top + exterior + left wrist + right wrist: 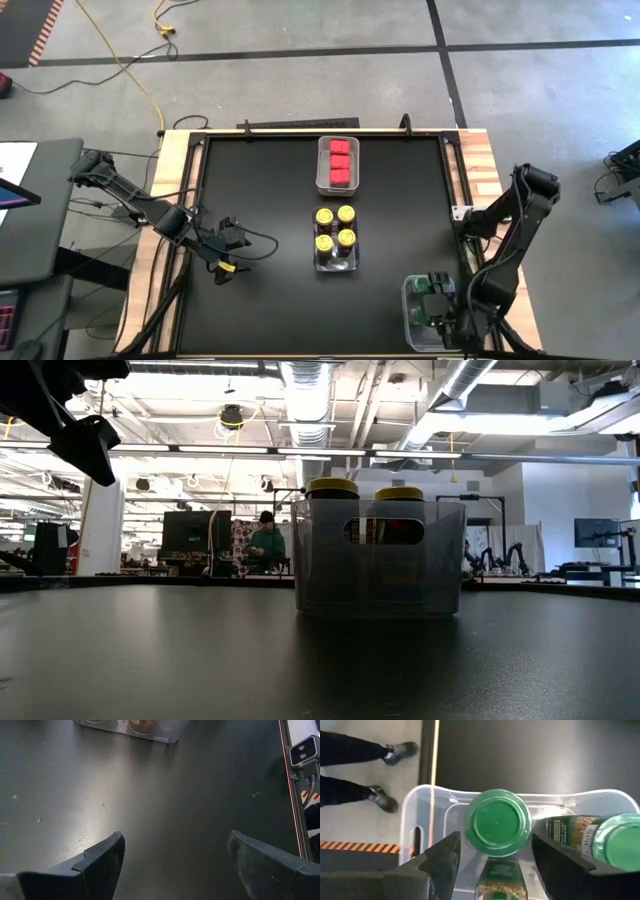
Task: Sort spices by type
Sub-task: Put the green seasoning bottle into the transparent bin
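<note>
Black matte tabletop (pixel 200 660) fills the foreground of the low view, bare and faintly glossy, and at centre frame stands a clear rectangular plastic bin (pixel 378 555) with two round yellow-lidded jars (pixel 333 488) showing above its rim. Behind it the room opens out: silver ceiling ducts, strip lights, dark monitors, and a person in a green top (pixel 266 543) left of the bin, far off.

From above, that same bin sits mid-table holding four yellow lids. Just above it in the frame, another clear bin (pixel 339 165) holds the red square-topped containers (pixel 340 161) in a row. Wooden edging frames the black surface, and a yellow cable (pixel 130 70) snakes over the grey floor at upper left.

Left gripper (pixel 224 255) hangs at the table's left side, fingers spread wide over bare surface, nothing between them.

Right gripper (pixel 492 857) is at the lower right corner over a third clear tub (pixel 420 820), jaws apart on either side of a round green-lidded jar (pixel 497 822) without visibly pinching it; another green lid (pixel 615 842) lies beside it. Someone's dark trouser legs and shoes (pixel 380 799) stand on the floor at upper left of that wrist picture.
</note>
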